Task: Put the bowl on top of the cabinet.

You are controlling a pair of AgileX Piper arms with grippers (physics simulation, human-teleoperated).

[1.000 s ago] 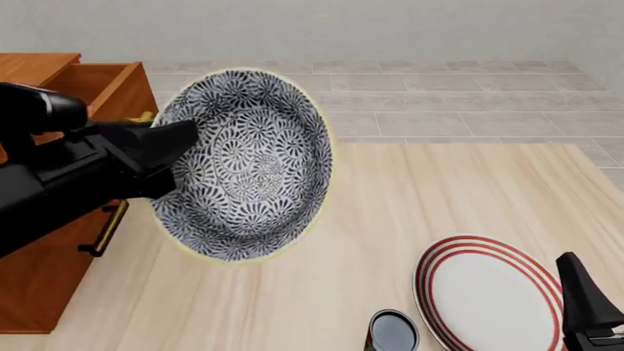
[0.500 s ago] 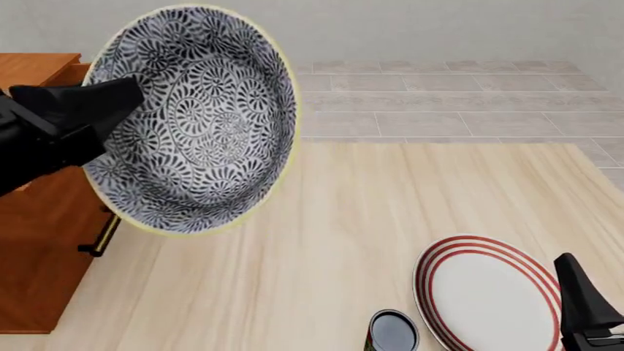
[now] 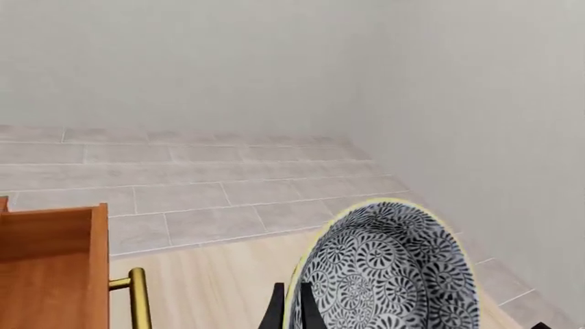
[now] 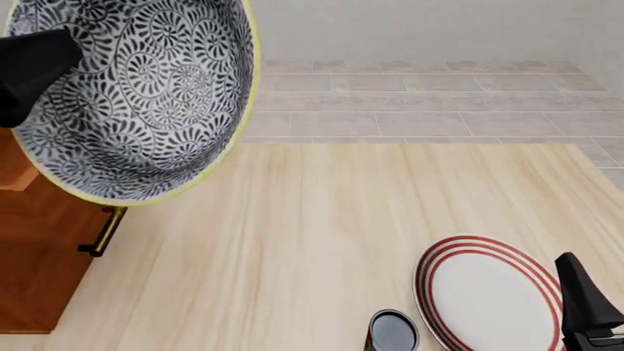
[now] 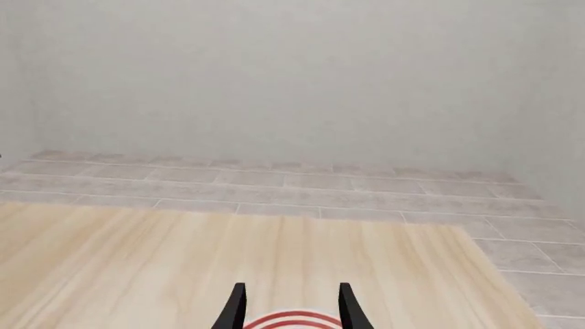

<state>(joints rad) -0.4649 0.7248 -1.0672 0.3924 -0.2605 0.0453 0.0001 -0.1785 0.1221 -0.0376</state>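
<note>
Bowl (image 4: 131,95) held aloft at the tabletop's (image 4: 322,234) far-left corner, tilted on edge, its patterned inside facing the front camera; we see it overlapping the cabinet (image 4: 39,256) below. Front view shows the plate (image 4: 487,292) and dark can (image 4: 393,331) at the near-right edge. Left wrist view adds the cabinet's brass handle (image 3: 139,301) and the left gripper (image 3: 290,312), its fingers pinching the bowl's rim. Right gripper (image 5: 289,308) hangs over the plate, fingers spread, holding nothing.
</note>
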